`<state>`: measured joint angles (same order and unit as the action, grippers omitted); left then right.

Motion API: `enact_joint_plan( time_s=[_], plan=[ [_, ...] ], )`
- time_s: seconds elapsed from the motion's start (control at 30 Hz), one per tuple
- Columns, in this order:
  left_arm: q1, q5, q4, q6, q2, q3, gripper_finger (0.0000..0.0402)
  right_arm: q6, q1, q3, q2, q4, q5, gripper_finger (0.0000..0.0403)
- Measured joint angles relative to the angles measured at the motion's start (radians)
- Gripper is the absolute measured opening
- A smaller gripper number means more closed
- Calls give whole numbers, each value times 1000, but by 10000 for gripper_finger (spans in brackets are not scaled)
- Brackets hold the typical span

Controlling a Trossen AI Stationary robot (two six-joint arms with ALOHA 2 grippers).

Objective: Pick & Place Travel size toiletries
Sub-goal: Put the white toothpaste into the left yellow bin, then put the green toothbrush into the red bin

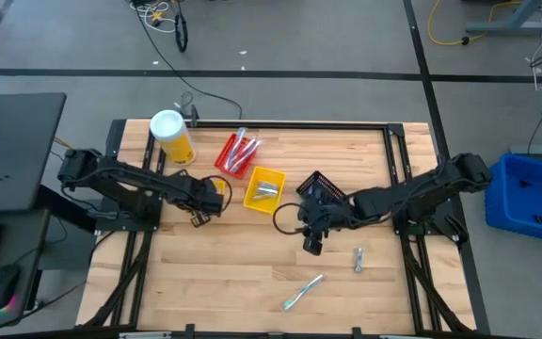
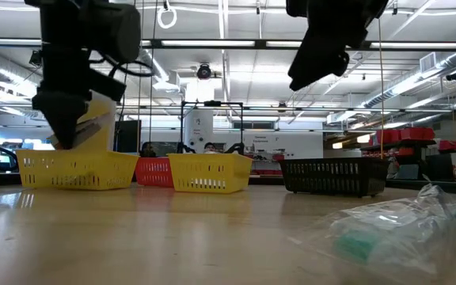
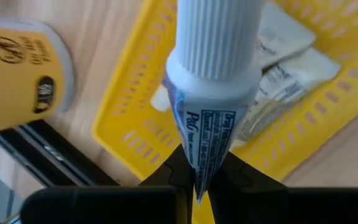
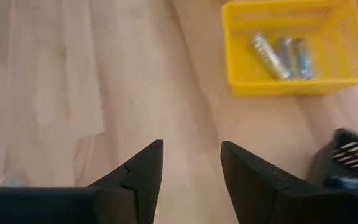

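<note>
My left pincer [image 3: 194, 180] pinches a toothpaste tube [image 3: 213, 93], cap forward; yellow bin [image 1: 264, 187] lies at three o'clock.

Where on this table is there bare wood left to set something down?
Bare wood spans the near left, below the left gripper holding a toothpaste tube. The back is crowded: canister, red bin, yellow bin, black bin. A wrapped toothbrush and razor lie near right.

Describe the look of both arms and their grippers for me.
Both arms are dark, jointed, near-black. The left gripper has two matte black fingers tapering to narrow tips. The right gripper has matching black wedge-shaped fingers with angular faceted edges. A dark cable loops beside the right arm.
</note>
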<state>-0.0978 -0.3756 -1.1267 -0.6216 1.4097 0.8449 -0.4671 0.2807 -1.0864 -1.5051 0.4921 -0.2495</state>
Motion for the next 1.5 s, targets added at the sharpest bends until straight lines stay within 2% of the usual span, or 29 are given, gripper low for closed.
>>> enact_joint_plan(
  time_s=[0.23, 0.37, 0.6, 0.73, 1.03, 1.17, 1.3, 1.5],
  plan=[
    [1, 7, 9, 36, 0, -71, 42, -12, 24, 50, 0, -10, 83, 165],
    [1, 6, 12, 30, 0, -78, 64, 58, 48, 98, 0, -47, 134, 165],
    [1, -4, 38, 51, 0, -78, 125, 140, 94, 211, 0, -199, 143, 162],
    [1, -2, 53, 36, 0, -67, 145, 196, 120, 298, 0, -365, 196, 162],
    [-22, 23, 52, 80, -40, -11, 149, 212, 150, 492, 0, -741, 234, 158],
    [-60, -41, 58, 87, -82, 31, 146, 221, 168, 543, 0, -820, 252, 153],
    [-104, -124, 130, 106, -145, 55, 147, 222, 188, 556, -7, -827, 251, 150],
    [-148, -139, 300, 171, -230, 56, 148, 222, 225, 556, -75, -898, 218, 149]
  ],
)
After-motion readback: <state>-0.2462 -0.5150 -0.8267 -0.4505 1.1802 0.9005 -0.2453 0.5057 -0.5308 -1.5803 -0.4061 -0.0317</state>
